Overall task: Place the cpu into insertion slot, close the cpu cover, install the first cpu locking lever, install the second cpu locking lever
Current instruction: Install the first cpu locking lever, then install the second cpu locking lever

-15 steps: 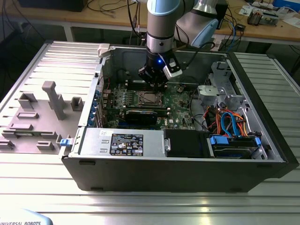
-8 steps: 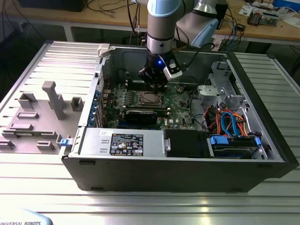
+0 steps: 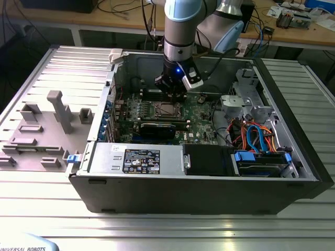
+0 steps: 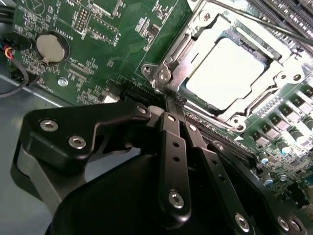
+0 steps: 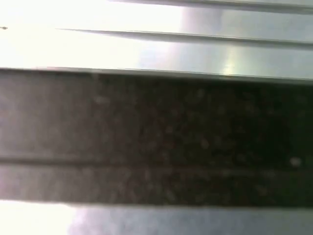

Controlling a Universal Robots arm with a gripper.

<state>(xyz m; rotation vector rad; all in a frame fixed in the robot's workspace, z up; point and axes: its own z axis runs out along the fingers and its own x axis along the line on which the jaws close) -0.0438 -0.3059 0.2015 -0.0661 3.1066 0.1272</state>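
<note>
The cpu [image 4: 226, 73] sits flat in the insertion slot [image 4: 193, 46], its pale metal top showing through the window of the cpu cover [image 4: 264, 46], which looks already lowered over it. The claw [image 4: 172, 108] hangs just beside the socket's far right corner, its fingers [image 4: 175, 147] drawn narrow together and holding nothing, tips close to a thin locking lever [image 4: 244, 14] region. I judge a lever step is in hand: press steadily along the wire, clear of the green motherboard [image 4: 117, 44] inside the computer case [image 3: 293, 172].
</note>
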